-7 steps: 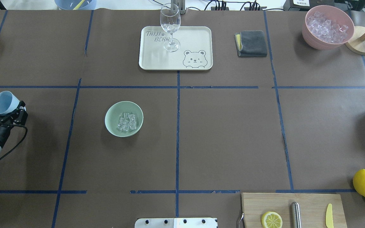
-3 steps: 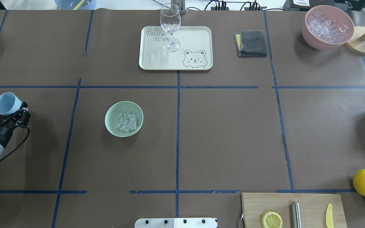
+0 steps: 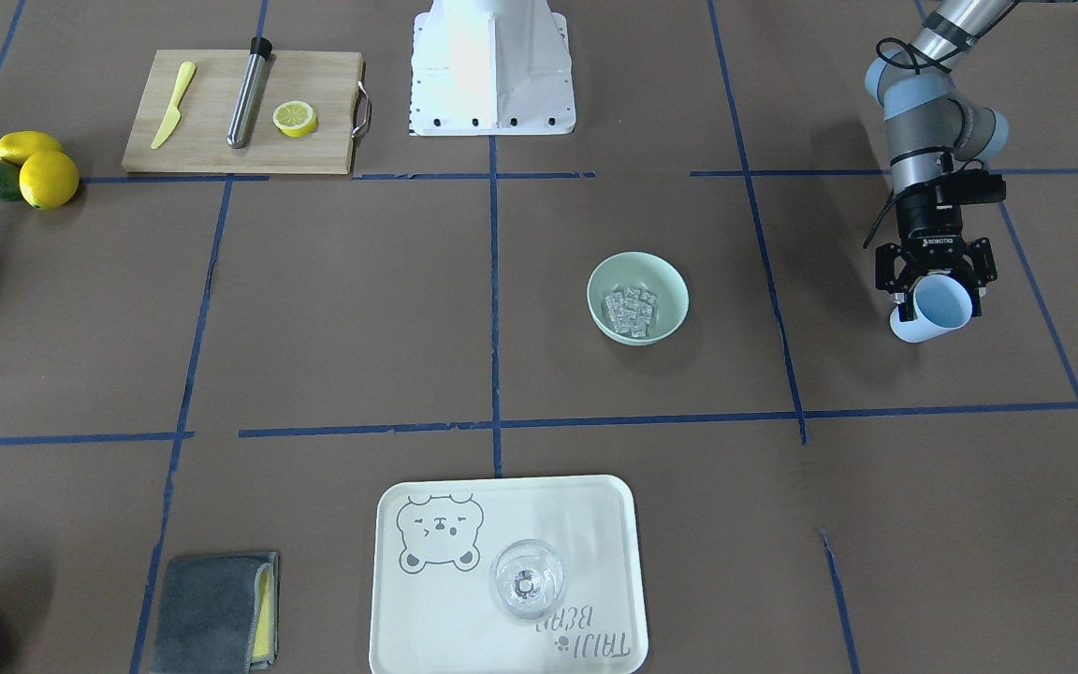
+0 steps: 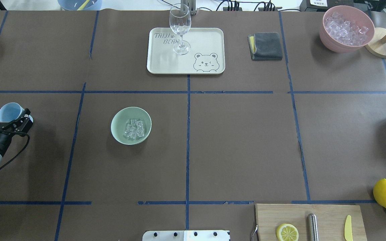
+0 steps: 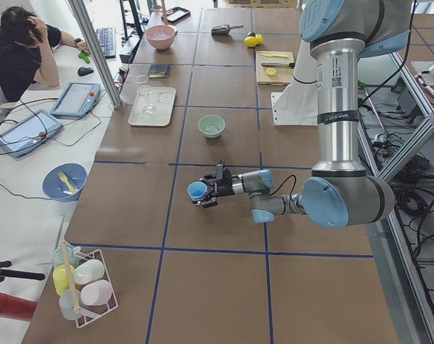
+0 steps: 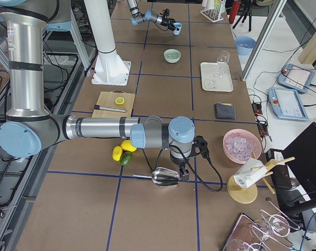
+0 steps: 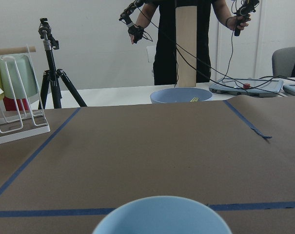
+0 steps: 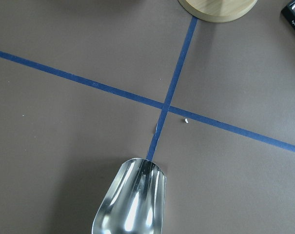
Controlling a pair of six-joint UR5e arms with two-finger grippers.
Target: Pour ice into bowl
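My left gripper (image 4: 9, 117) is closed tight on the light blue cup (image 4: 9, 111), well apart from the bowl (image 4: 116, 129). The ice (image 4: 134, 129) sits inside that green bowl. Far right, my right gripper (image 6: 182, 171) is beside a shiny scoop (image 8: 132, 200); I cannot tell its grip.

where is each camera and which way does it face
Front-facing: across the table, facing the base; left tool with cup at right.
Overhead: behind the base, facing forward; left tool at left.
Exterior left: table's left end; left arm near.
Exterior right: right end; right arm near.
Left wrist: forward over cup.
Right wrist: down on scoop.
First two share the bowl.
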